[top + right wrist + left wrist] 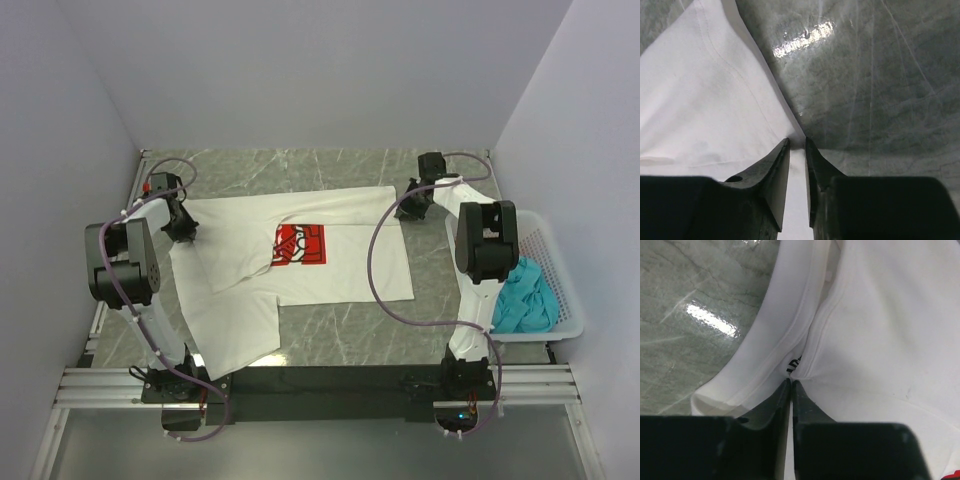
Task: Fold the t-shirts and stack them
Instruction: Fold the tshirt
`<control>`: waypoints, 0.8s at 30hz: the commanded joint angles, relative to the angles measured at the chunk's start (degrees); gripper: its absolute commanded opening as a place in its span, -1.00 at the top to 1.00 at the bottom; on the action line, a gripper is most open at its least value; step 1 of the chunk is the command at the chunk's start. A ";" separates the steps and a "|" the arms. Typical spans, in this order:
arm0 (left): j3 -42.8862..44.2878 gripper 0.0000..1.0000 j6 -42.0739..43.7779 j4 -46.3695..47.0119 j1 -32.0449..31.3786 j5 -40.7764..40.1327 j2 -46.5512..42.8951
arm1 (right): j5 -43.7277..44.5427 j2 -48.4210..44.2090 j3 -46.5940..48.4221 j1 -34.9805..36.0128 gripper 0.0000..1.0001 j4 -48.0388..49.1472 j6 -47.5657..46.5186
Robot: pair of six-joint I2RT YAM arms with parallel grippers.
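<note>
The white t-shirt (350,262) with the red square print (298,245) lies spread on the table, its far part folded over. My left gripper (181,226) is at the shirt's far left and is shut on the white cloth beside the collar seam and label (791,381). My right gripper (409,206) is at the shirt's far right corner, with its jaws closing on the cloth edge (797,141). The teal t-shirt (525,300) lies bunched in the basket. The red-orange t-shirt is out of view.
The white mesh basket (567,285) stands at the table's right edge, beside the right arm. The grey marble tabletop (350,335) shows around the shirt. Walls close in at the back and both sides. A metal rail (300,385) runs along the near edge.
</note>
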 commanded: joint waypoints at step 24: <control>4.49 0.99 0.86 -4.45 2.12 -2.84 5.92 | 9.45 0.39 4.34 -0.06 1.00 -6.78 -6.61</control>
